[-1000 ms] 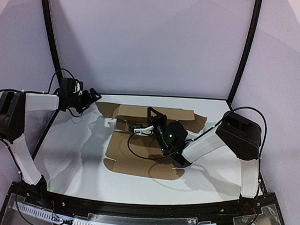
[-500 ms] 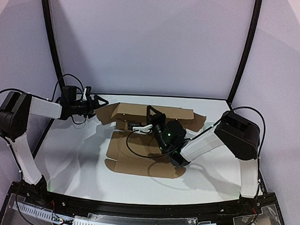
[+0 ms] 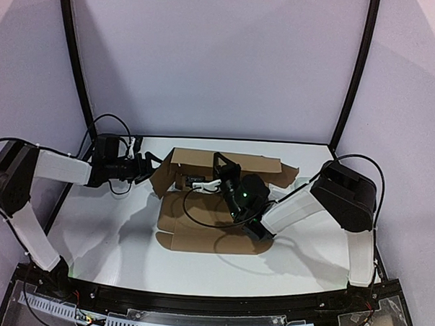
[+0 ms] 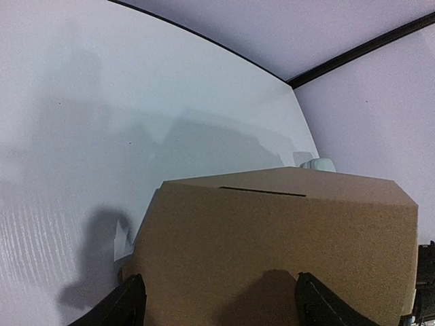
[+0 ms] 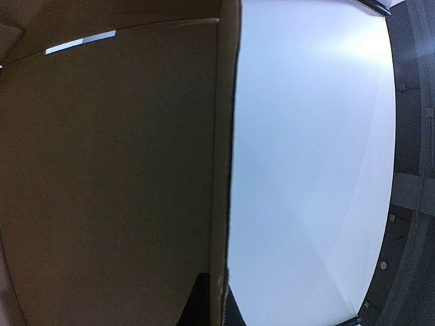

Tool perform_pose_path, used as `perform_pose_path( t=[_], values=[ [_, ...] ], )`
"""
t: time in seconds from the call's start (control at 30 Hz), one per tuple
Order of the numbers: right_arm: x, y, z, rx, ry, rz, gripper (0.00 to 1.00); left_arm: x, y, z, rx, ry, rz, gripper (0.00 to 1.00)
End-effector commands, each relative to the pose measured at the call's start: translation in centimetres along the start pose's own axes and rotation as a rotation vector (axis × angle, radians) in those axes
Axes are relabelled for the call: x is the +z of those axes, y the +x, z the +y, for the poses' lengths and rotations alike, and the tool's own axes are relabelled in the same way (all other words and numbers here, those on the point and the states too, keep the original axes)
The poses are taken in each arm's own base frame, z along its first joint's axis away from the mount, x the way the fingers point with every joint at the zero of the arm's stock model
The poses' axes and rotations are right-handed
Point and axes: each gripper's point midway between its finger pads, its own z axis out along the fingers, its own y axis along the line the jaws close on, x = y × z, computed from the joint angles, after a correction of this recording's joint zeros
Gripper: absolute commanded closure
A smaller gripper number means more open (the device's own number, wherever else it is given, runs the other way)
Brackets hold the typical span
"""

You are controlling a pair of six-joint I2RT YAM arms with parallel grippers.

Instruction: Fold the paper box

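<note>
The paper box (image 3: 200,223) is a brown cardboard sheet lying mid-table, with its back wall raised and its left flap tilted up. My left gripper (image 3: 151,167) is open against the outer face of that left flap. In the left wrist view the flap (image 4: 272,244) fills the lower frame, and the gripper (image 4: 221,309) has a dark fingertip (image 4: 129,302) at each side of it. My right gripper (image 3: 219,167) is at the back wall near its middle. In the right wrist view it (image 5: 221,305) is shut on the edge of the cardboard wall (image 5: 122,170).
The white table (image 3: 99,223) is bounded by a black rail at the back and curved black posts (image 3: 76,63) at both back corners. A black cable (image 3: 206,184) runs from the right wrist over the box. The arm bases stand at the near edge.
My left arm has swung right from the table's back left corner to the box. The left flap has gone from flat to tilted up, and the box has shifted slightly right. The right arm holds still.
</note>
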Motion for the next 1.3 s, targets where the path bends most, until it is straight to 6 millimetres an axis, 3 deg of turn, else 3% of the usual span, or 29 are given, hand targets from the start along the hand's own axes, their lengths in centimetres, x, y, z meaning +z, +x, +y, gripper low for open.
perform_pose_path(
  t=[0.0,0.1,0.33,0.5,0.7,0.83,1.03,1.27],
  values=[
    [0.0,0.4,0.8,0.008,-0.004,0.037,1.0,-1.3,1.4,-1.7,0.035,0.021,0.032,0.23],
    [0.3,0.3,0.8,0.014,-0.017,0.041,1.0,-2.0,1.5,-2.2,0.032,0.018,0.037,0.22],
    [1.5,0.2,1.9,0.026,-0.064,0.055,1.0,-2.4,1.6,-0.5,0.006,-0.107,0.06,0.02],
    [2.2,0.7,2.8,0.054,-0.125,0.055,1.0,-1.9,0.3,-0.4,0.015,-0.13,0.04,0.01],
    [3.5,0.5,3.1,0.161,-0.239,0.012,1.0,0.3,-2.1,-2.1,-0.016,-0.053,0.054,0.01],
    [4.0,1.1,4.3,0.18,-0.323,-0.015,1.0,1.7,-2.7,-1.5,-0.059,-0.066,0.083,0.01],
    [4.3,1.4,6.6,0.185,-0.418,-0.038,1.0,2.6,-2.2,-0.3,-0.115,-0.094,0.096,0.01],
    [5.1,1.9,8.9,0.182,-0.477,-0.054,1.0,3.0,-1.7,-1.2,-0.076,0.0,0.108,0.01]
  ],
)
